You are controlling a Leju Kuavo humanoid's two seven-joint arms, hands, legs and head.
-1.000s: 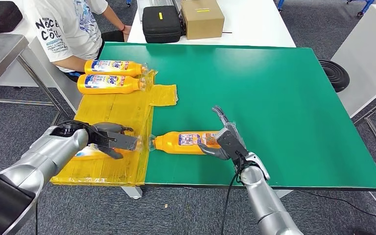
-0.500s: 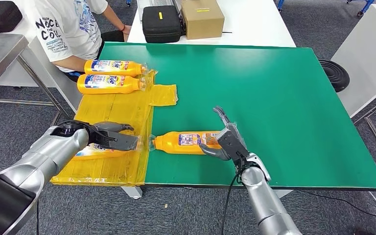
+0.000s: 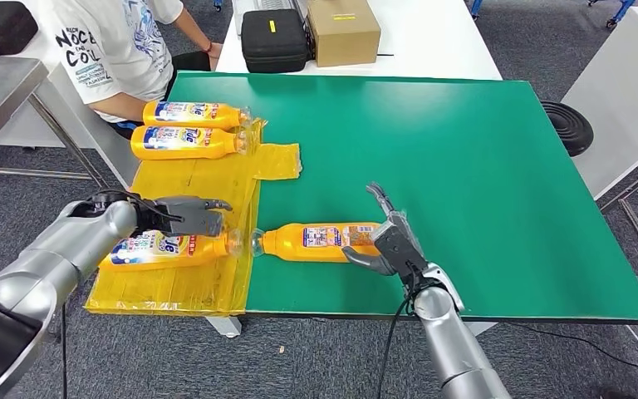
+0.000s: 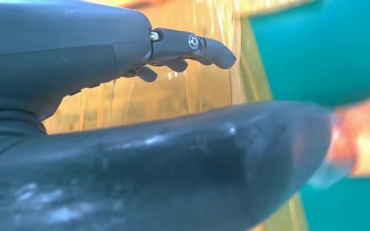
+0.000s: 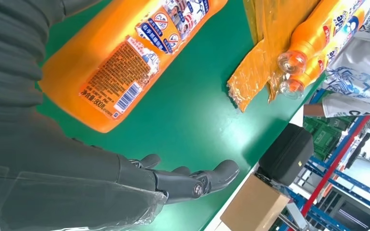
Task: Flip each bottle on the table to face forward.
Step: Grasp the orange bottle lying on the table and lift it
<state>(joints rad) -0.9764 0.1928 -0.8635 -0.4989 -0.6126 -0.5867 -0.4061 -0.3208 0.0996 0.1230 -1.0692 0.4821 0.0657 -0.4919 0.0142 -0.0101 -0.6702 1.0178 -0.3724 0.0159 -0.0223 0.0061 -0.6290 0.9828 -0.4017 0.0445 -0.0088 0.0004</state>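
Observation:
Near the front edge of the yellow sheet, an orange bottle lies with its blue front label up. My left hand hovers just above it, fingers stretched out, holding nothing. A second orange bottle lies on the green table, cap pointing left, with its back label showing. My right hand sits at this bottle's base, palm above it, fingers spread away from it. Two more orange bottles lie front label up at the sheet's far end.
A person in a white T-shirt sits at the table's far left corner. A black case and a cardboard box stand on the white table behind. A black round object lies on the floor at the right.
My left hand has lifted up off the near bottle. That bottle now lies with its front label showing. The right hand has barely moved.

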